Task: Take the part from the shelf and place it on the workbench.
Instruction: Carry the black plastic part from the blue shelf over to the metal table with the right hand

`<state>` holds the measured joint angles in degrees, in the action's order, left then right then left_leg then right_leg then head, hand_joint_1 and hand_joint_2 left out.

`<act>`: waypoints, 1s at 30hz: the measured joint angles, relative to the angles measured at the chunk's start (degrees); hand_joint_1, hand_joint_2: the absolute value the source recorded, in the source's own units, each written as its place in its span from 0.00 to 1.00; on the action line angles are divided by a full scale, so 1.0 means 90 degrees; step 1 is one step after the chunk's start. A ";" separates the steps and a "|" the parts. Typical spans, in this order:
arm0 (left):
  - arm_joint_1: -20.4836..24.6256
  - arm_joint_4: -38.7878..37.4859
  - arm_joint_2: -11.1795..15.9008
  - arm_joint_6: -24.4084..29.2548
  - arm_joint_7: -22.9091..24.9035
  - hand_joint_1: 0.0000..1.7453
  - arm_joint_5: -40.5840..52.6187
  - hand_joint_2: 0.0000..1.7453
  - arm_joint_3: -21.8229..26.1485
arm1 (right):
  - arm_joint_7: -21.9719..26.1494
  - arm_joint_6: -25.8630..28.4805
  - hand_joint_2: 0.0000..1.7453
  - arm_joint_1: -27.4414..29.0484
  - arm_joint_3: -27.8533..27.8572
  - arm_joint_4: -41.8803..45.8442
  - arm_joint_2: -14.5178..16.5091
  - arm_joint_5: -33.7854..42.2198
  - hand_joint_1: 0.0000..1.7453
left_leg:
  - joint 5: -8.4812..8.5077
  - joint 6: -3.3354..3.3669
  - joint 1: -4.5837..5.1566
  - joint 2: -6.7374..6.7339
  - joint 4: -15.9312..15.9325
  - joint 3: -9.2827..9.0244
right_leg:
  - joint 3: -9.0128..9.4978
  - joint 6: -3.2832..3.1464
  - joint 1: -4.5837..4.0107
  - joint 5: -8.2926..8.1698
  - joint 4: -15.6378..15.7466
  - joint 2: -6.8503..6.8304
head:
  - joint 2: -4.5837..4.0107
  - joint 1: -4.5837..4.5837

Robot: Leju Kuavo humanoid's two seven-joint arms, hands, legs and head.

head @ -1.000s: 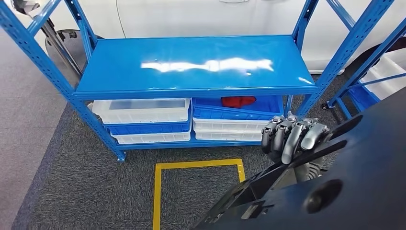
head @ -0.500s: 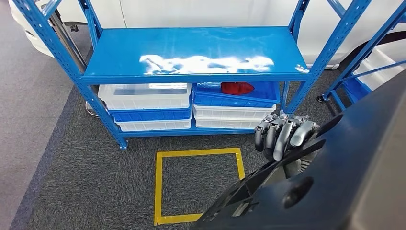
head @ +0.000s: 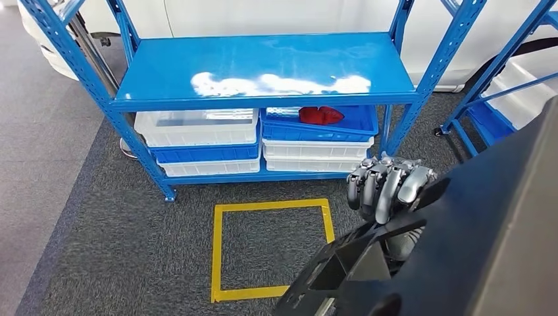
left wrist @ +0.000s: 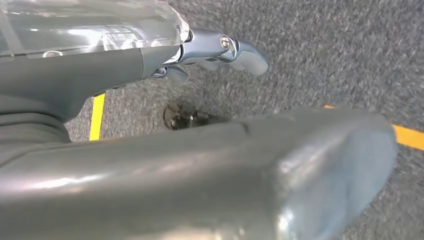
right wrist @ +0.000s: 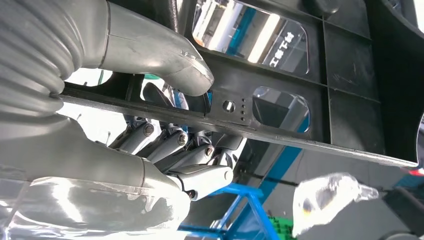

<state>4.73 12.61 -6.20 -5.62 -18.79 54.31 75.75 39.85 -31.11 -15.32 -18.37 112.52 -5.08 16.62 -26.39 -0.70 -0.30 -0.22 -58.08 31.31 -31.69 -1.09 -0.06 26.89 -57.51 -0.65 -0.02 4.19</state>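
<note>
While right hand (head: 388, 187) grips the black part (head: 460, 250) by its edge, left hand (left wrist: 220, 50) hangs with fingers loosely apart, holding nothing, over the carpeted floor.

The part (head: 487, 230) is a large black panel of moulded plastic, flat and broad, held tilted in front of me so that its dark face fills the lower right of my head view. My right hand (head: 388, 187) grips it at its upper left edge, fingers (head: 378, 191) curled over the rim and thumb (right wrist: 165, 60) pressed on the other side. Seen from my right wrist, its back is ribbed and framed, with rectangular cut-outs and a small round hole just beside my thumb. The shelf (head: 263, 66) it came from stands well beyond my hand: a blue steel rack with a bare upper deck.
</note>
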 joint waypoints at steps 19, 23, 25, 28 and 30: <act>0.0002 0.0000 -0.0087 0.0041 0.0120 0.00 -0.0125 0.00 0.0147 | 0.0003 -0.0178 1.00 0.0288 0.0468 0.0461 0.0244 -0.1002 1.00 | -0.0081 -0.0093 -0.0045 -0.0500 -0.0016 0.0056 | -0.0165 0.0077 0.0090 -0.0081 -0.0089 -0.0134 | 0.0000 0.0000; -0.0025 0.0000 -0.0087 0.0044 0.0132 0.00 -0.0126 0.00 0.0208 | 0.0003 0.0001 1.00 0.0284 0.0367 0.0546 0.0321 -0.1052 1.00 | -0.0877 -0.0144 -0.0071 -0.0080 -0.1394 0.0622 | -0.0228 -0.0042 0.0084 -0.0161 -0.0071 0.0112 | 0.0000 0.0001; -0.0039 0.0000 -0.0086 0.0044 0.0148 0.00 -0.0114 0.00 0.0220 | 0.0002 0.0164 1.00 0.0285 0.0285 0.0590 0.0322 -0.1059 1.00 | -0.0969 -0.0127 -0.0070 -0.0036 -0.1852 0.0805 | -0.0262 -0.0054 0.0063 -0.0180 -0.0094 0.0268 | 0.0000 0.0001; -0.0035 0.0000 -0.0085 0.0045 0.0184 0.00 -0.0084 0.00 0.0222 | 0.0002 0.0274 1.00 0.0286 0.0228 0.0663 0.0322 -0.1027 1.00 | -0.0402 -0.0047 -0.0072 0.0156 -0.0826 0.0274 | -0.0278 -0.0029 0.0055 -0.0196 -0.0136 0.0504 | 0.0000 0.0001; -0.0033 0.0000 -0.0084 0.0049 0.0213 0.00 -0.0064 0.00 0.0222 | 0.0002 0.0256 1.00 0.0290 0.0220 0.0702 0.0322 -0.0993 1.00 | -0.0198 -0.0006 -0.0076 0.0389 -0.0146 -0.0040 | -0.0315 0.0031 0.0054 -0.0222 -0.0163 0.0644 | 0.0000 -0.0001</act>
<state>4.43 12.61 -6.96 -5.19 -16.87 53.74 77.75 39.86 -28.81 -12.71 -16.39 118.84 -2.18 7.68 -28.18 -0.75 -0.99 3.28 -59.39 30.95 -34.52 -0.81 0.43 24.89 -58.98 5.15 -0.02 4.19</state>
